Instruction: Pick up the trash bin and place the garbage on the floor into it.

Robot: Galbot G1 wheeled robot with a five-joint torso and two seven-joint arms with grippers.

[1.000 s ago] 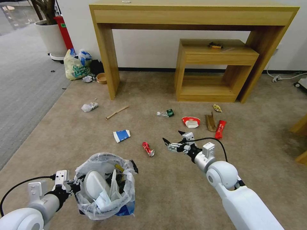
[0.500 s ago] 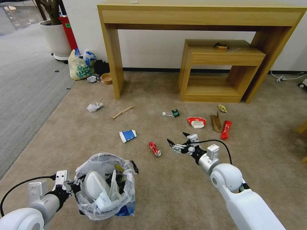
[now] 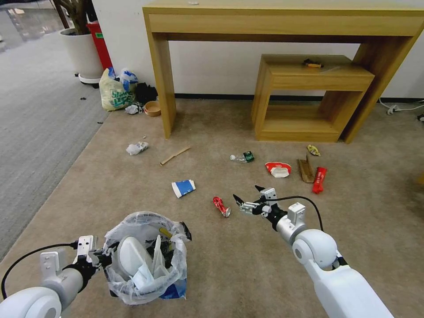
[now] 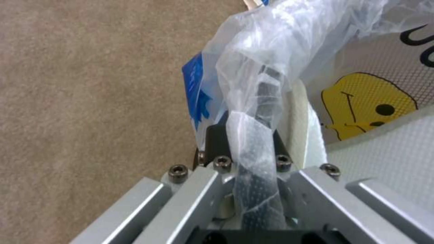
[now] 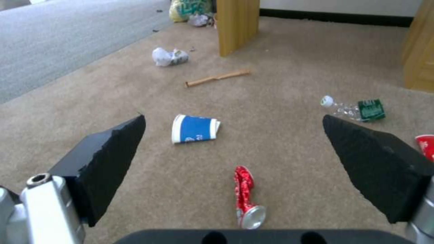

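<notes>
Low on the left, my left gripper point(image 3: 104, 257) is shut on the rim of the trash bin point(image 3: 145, 265), held off the floor point(image 3: 247, 265). The left wrist view shows the bag-covered rim point(image 4: 255, 101) pinched between the jaws. A white slipper and a face mask lie inside. My right gripper point(image 3: 247, 193) hangs open just right of the crushed red can point(image 3: 219, 206), which lies below the open fingers point(image 5: 108, 159) in the right wrist view, can point(image 5: 244, 193). Beyond lie a blue-white cup point(image 3: 183, 188), a plastic bottle point(image 3: 242, 157) and a wooden stick point(image 3: 175, 155).
A red-white bowl point(image 3: 278, 168), cardboard point(image 3: 304, 169) and a red wrapper point(image 3: 319, 179) lie to the right. A wooden console table point(image 3: 282, 22) with a smaller table point(image 3: 309, 84) under it lines the wall. A yellowish shopping bag point(image 3: 115, 93) and grey ribbed carpet point(image 3: 35, 123) are at left.
The whole picture has slid to the right, so the camera has moved. My right gripper is a little closer to the red can. The left gripper still grips the bin.
</notes>
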